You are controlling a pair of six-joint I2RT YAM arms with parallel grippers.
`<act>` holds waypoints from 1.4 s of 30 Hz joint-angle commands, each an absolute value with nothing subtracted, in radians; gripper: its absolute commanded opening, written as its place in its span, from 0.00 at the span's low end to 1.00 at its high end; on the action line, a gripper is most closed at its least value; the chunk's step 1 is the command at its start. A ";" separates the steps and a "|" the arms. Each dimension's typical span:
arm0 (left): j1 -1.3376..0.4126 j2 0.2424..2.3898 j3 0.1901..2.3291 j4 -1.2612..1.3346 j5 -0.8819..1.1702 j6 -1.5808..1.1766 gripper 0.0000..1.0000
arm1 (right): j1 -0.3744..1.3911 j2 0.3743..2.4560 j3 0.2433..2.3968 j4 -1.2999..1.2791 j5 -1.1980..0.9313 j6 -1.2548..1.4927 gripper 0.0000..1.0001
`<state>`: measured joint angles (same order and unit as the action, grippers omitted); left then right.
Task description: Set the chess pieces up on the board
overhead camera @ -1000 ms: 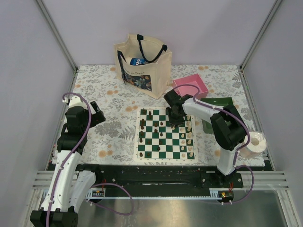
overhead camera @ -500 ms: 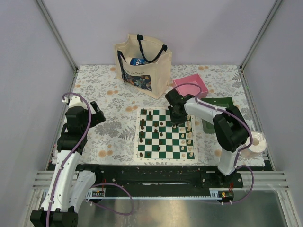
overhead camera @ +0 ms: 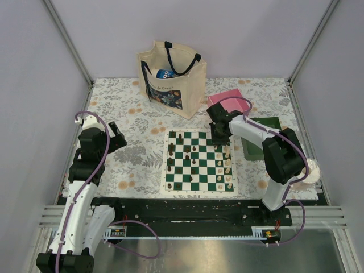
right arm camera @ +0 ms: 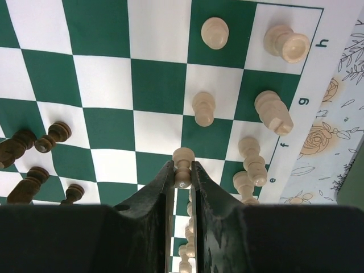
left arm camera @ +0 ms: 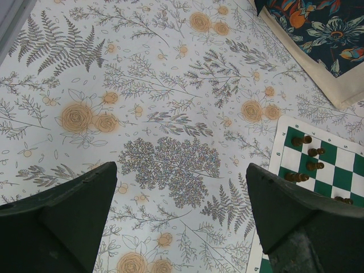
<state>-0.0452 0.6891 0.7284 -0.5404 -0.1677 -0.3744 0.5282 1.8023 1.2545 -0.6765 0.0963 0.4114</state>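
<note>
The green-and-white board (overhead camera: 200, 161) lies mid-table, with dark pieces (overhead camera: 172, 149) on its left half and cream pieces (overhead camera: 228, 163) along its right side. My right gripper (overhead camera: 218, 138) hangs over the board's far right corner, shut on a cream pawn (right arm camera: 182, 166) held above the squares. Other cream pieces (right arm camera: 204, 108) stand below it, and dark pieces (right arm camera: 52, 135) show at the left of the right wrist view. My left gripper (left arm camera: 182, 187) is open and empty above the floral cloth, left of the board's edge (left arm camera: 282, 149).
A canvas tote bag (overhead camera: 170, 78) stands at the back. A pink tray (overhead camera: 230, 103) sits behind the board's far right corner and a green tray (overhead camera: 263, 138) sits right of the board. A white roll (overhead camera: 307, 170) lies at the right edge.
My right gripper has moved right and a little away across the board's far side, with the cream pawn in it. The left arm has not moved.
</note>
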 commanded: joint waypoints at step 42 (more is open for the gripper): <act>-0.038 0.678 0.742 -0.502 -0.172 -0.379 0.99 | 0.489 1.755 1.259 -0.680 0.043 0.359 0.38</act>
<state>-0.0452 0.6891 0.7284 -0.5404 -0.1677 -0.3748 0.4950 1.8404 1.2320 -0.6601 0.0856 0.3813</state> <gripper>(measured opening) 0.988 0.372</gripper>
